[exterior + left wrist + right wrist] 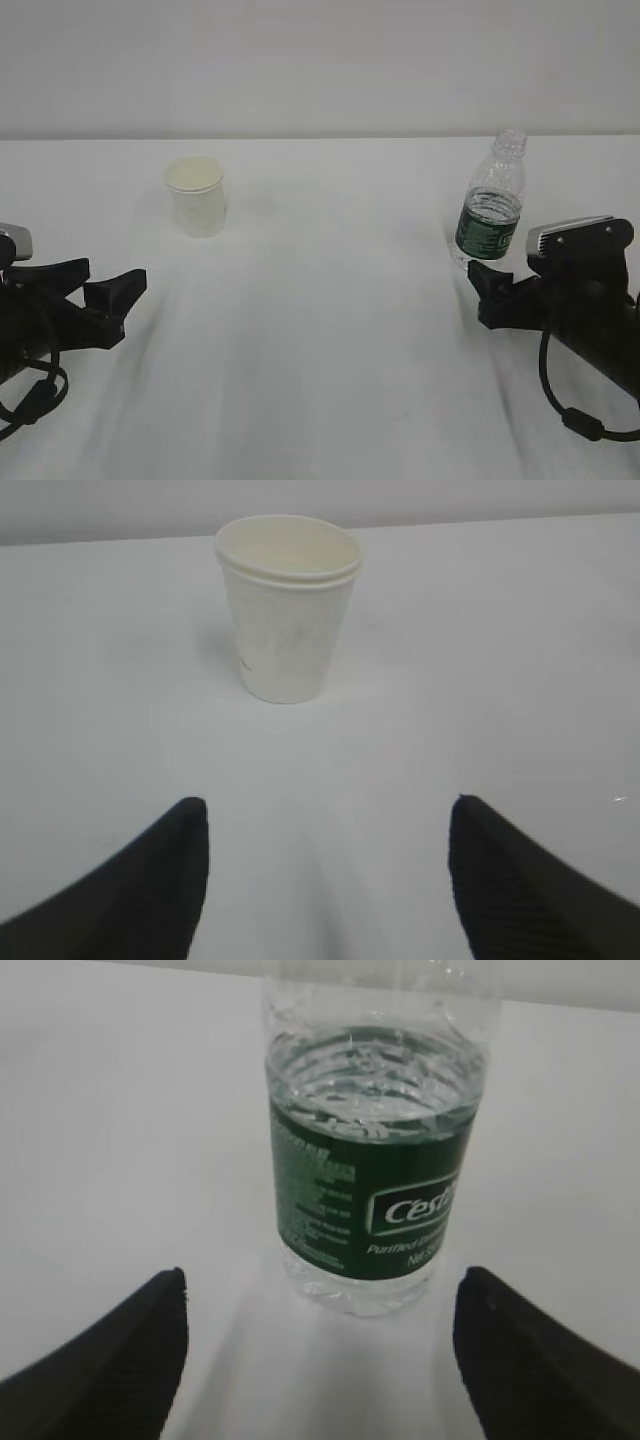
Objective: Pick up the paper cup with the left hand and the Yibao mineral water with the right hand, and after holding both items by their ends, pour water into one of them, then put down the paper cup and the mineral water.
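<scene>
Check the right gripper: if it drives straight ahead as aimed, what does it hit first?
Most likely the bottle: in the wrist view it stands upright, roughly centred ahead of the open right gripper, with only bare table between. It is very close.

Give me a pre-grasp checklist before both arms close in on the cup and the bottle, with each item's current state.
1. Paper cup upright on the table: ok.
2. Yibao mineral water upright, cap off: ok.
3. Left pincer open, cup ahead between its fingers' line, not yet reached: ok.
4. Right pincer open, bottle centred ahead, not yet touched: ok.
5. Water in the bottle for pouring: ok, the level sits near the top of the green label.
6. Cup empty inside: cannot tell; its bottom is hidden in every view.
</scene>
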`<action>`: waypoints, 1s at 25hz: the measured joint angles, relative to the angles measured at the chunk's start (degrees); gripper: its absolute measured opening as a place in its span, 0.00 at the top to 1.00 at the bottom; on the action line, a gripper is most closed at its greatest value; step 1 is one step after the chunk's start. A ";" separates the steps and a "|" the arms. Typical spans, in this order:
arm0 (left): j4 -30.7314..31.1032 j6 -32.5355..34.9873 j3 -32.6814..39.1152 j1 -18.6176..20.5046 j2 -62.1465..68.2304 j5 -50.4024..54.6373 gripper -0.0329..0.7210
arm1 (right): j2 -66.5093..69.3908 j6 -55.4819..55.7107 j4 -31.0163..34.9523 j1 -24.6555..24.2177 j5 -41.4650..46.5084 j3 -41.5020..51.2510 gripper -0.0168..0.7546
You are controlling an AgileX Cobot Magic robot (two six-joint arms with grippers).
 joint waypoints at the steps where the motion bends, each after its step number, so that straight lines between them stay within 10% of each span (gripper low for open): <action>1: 0.00 0.00 0.00 0.00 0.00 0.00 0.24 | 0.58 0.12 0.00 0.00 0.00 -0.26 0.17; 25: 0.00 0.00 0.00 0.00 0.00 0.00 0.26 | 2.54 0.34 1.45 0.00 0.00 -5.35 0.17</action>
